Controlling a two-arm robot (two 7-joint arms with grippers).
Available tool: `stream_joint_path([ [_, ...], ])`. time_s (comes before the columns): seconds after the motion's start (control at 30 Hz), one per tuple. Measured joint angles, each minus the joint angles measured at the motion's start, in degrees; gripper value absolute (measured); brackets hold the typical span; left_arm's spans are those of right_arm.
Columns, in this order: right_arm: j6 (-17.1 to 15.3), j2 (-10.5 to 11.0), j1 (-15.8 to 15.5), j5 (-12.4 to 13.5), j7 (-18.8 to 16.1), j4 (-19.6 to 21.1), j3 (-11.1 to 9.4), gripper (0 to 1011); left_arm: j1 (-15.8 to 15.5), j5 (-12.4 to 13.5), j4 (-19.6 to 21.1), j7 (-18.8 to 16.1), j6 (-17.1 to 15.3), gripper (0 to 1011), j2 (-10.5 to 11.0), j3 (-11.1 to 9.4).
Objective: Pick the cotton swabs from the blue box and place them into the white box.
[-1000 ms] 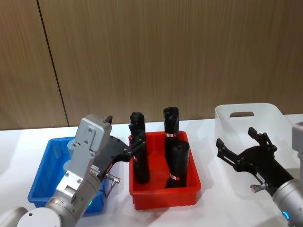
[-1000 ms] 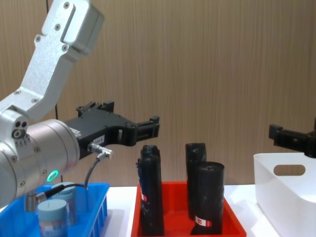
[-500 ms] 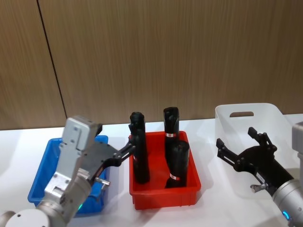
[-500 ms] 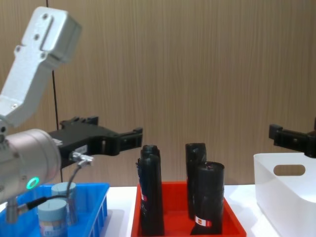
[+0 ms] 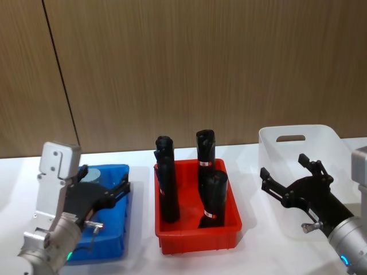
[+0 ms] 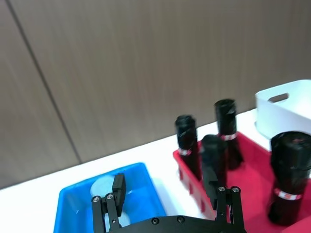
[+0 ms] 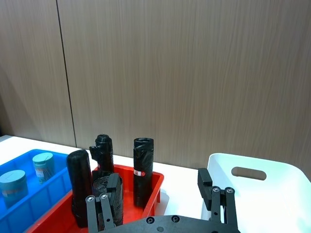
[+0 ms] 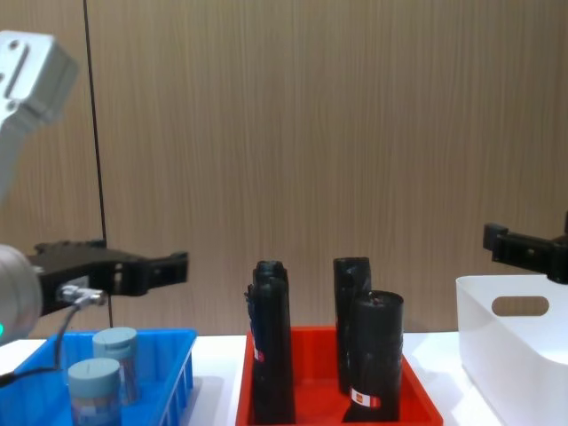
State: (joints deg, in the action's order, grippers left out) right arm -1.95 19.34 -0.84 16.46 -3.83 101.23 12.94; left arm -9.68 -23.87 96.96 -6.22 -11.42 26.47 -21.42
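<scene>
Even, diffuse indoor light from above fills all four views. The wood-panelled wall (image 5: pixel 200 69) is uniformly lit, without hot spots. The white table (image 5: pixel 143 260) reads bright, with soft shadows beside the blue box and the red tray (image 5: pixel 198 242). The black rolls (image 8: pixel 373 355) stay dark, showing a faint sheen; the white box (image 5: pixel 321 134) appears pale, without glare.

No lettering can be read anywhere. The black rolls (image 8: pixel 374 351) standing in the red tray (image 8: pixel 315 355) carry small red-and-white stickers (image 8: pixel 359 397), their print too small to make out. The cotton swabs (image 8: pixel 93 390) in the blue box (image 8: pixel 180 377) wear labels, likewise illegible.
</scene>
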Motion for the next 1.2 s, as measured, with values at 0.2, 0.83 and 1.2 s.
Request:
stream_joint_path([
  [0.2, 0.00, 0.00, 0.00, 0.00, 0.00, 0.00, 0.00, 1002, 0.75, -2.76, 0.57, -2.66, -3.81, 1004, 0.99, 1.20],
  [0.83, 0.00, 0.00, 0.00, 0.00, 0.00, 0.00, 0.00, 1002, 0.21, -7.55, -1.36, -7.45, -13.54, 1004, 0.93, 3.43],
  [1.2, 0.00, 0.00, 0.00, 0.00, 0.00, 0.00, 0.00, 1002, -2.27, -8.10, -5.85, -6.15, -15.59, 1004, -0.53, 4.01],
])
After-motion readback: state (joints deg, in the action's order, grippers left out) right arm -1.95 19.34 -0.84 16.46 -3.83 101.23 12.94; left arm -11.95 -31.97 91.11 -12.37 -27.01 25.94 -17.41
